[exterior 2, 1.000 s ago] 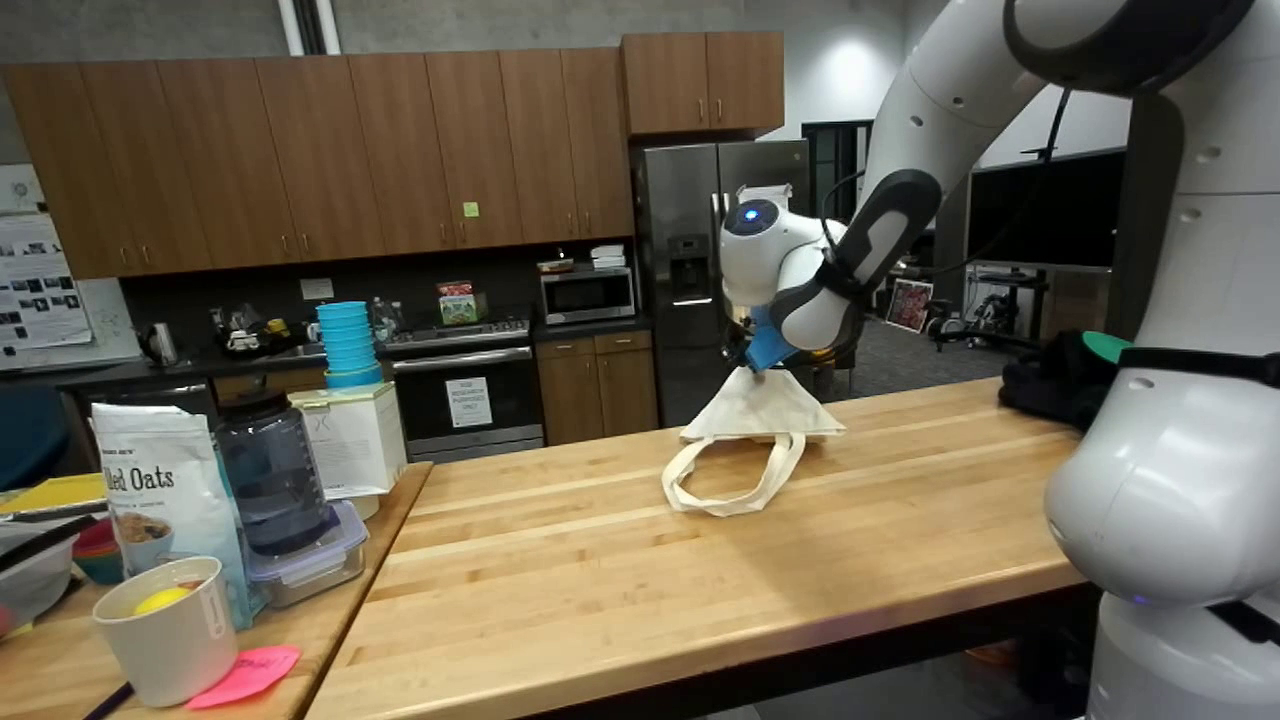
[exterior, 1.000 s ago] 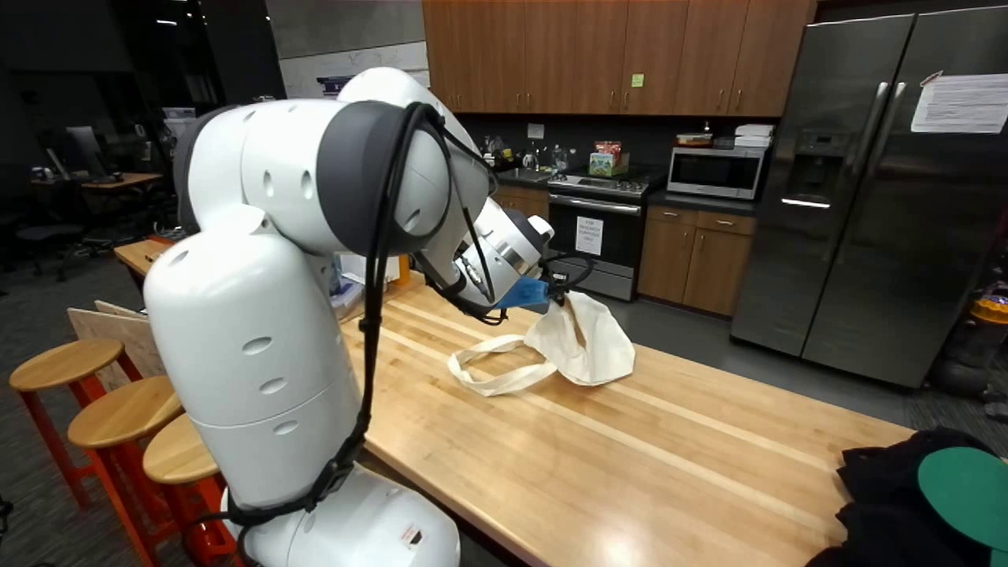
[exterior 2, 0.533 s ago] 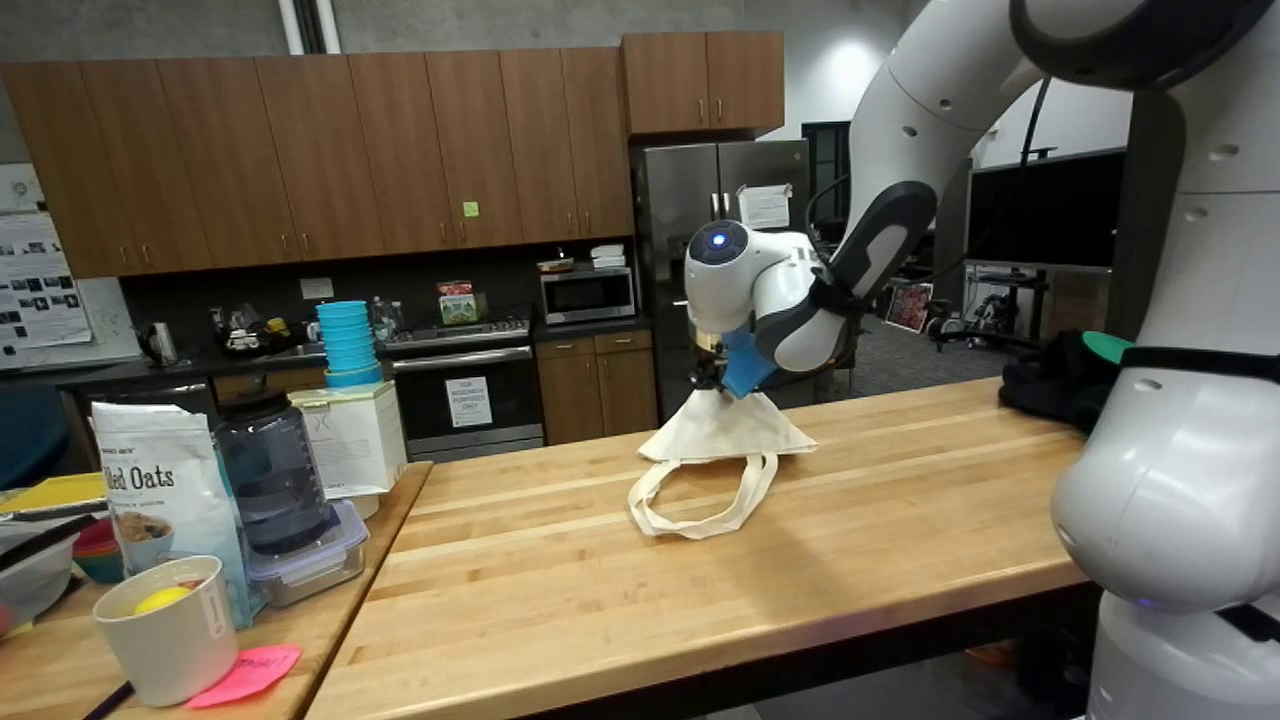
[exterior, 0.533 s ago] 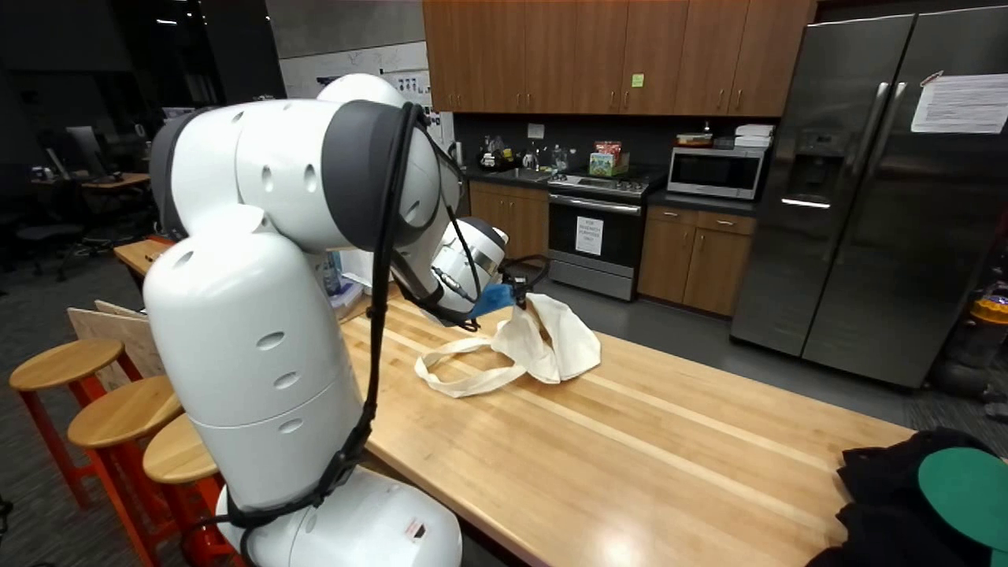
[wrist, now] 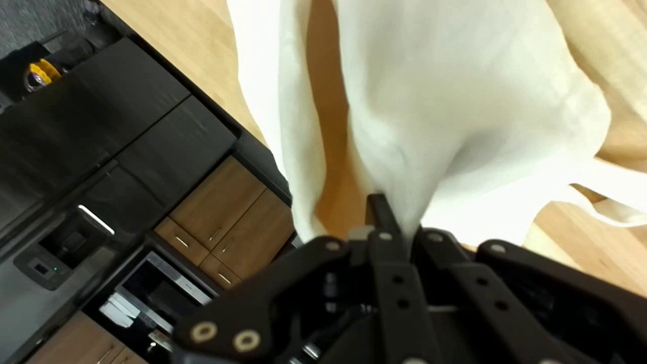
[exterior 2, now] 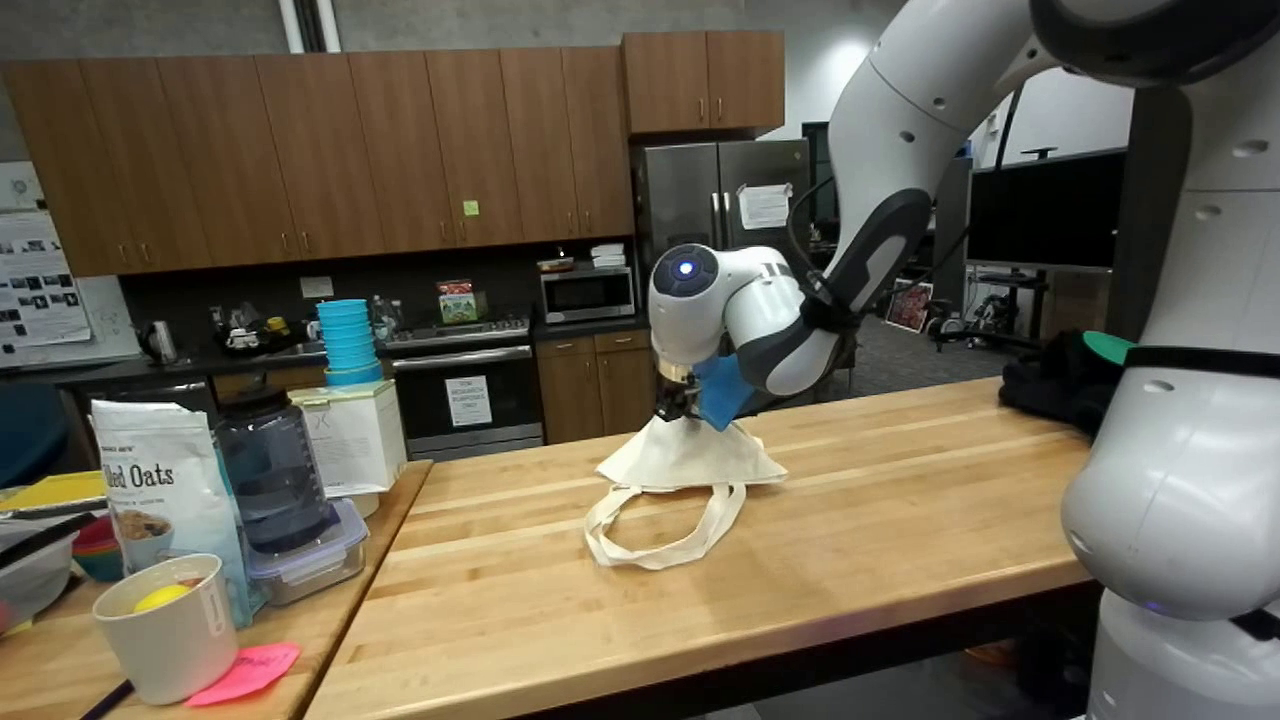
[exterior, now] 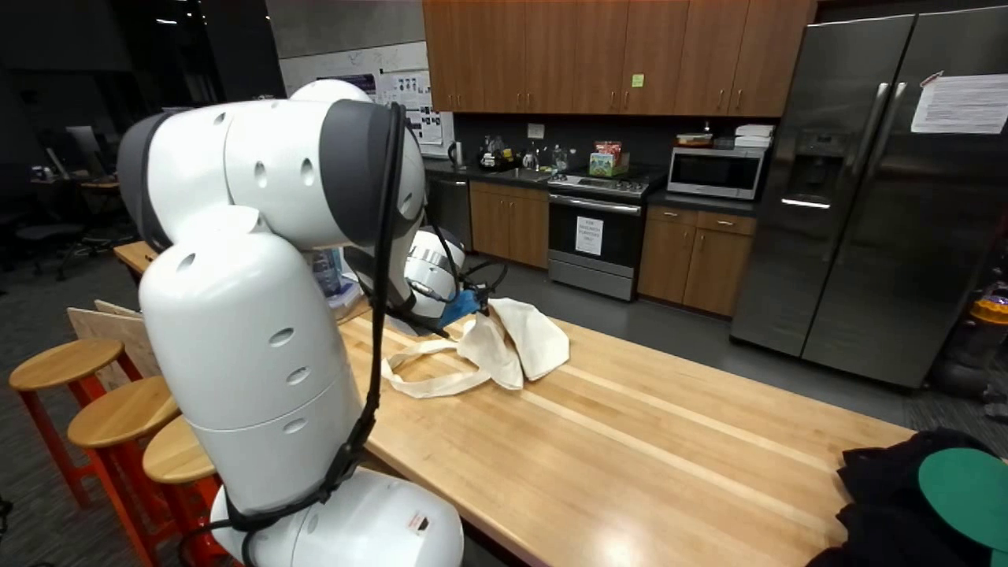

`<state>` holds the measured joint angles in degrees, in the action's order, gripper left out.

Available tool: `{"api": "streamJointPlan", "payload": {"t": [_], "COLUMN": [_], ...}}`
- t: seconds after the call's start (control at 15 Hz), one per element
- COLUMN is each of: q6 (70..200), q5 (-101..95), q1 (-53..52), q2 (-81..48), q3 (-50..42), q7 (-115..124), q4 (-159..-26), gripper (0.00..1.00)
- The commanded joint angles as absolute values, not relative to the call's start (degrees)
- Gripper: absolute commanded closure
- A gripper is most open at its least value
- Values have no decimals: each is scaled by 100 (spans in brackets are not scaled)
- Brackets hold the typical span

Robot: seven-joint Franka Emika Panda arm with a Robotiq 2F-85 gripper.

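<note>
With the black two-fingered metal gripper point(wrist: 404, 230) clamped on a gathered fold of the limp cream cotton-like tote bag point(exterior 2: 690, 455), near its open mouth. Drawn up by that pinch into a peaked tent, with the lower part spread on the glossy honey-coloured butcher-block tabletop point(exterior 2: 600, 640), toward the far edge; judging by the soft creases, standing only because of the hold. Split, in the wrist view, by a long brownish gap between two cloth layers: perhaps the shaded inside, too blurred to be sure. Trailing toward the near side, in an exterior view, a flat cream woven strap loop point(exterior 2: 655, 558), slack for want of support.

Farther left in an exterior view, on an adjoining wooden surface point(exterior 2: 325, 615), see a crinkled white-and-blue pouch point(exterior 2: 165, 445) of oats standing beside a smoky black-lidded plastic jar point(exterior 2: 270, 480); nearer, a smooth beige cylindrical mug point(exterior 2: 165, 645) partly over a bright pink paper note point(exterior 2: 255, 668). At the near right in an exterior view, find a soft black bundle point(exterior: 882, 496) with a flat green disc point(exterior: 965, 496). Along the far side, note a brushed-steel refrigerator point(exterior: 906, 260) and plain brown wood-grain cabinets point(exterior: 598, 55).
</note>
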<state>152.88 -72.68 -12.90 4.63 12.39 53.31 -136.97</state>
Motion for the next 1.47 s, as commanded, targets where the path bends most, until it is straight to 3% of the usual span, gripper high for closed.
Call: {"api": "streamJointPlan", "payload": {"t": [0.0, 0.93, 1.4], "q6": [15198, 15067, 13981], "q5": [-7439, -6560, -5500], "q1": [-1436, -1804, -2274], "q2": [816, 1319, 1175], "q3": [1424, 1856, 2588], "q7": [5607, 4744, 3858], "q4": [-13967, -14079, -13768], "gripper": [99, 99, 99]}}
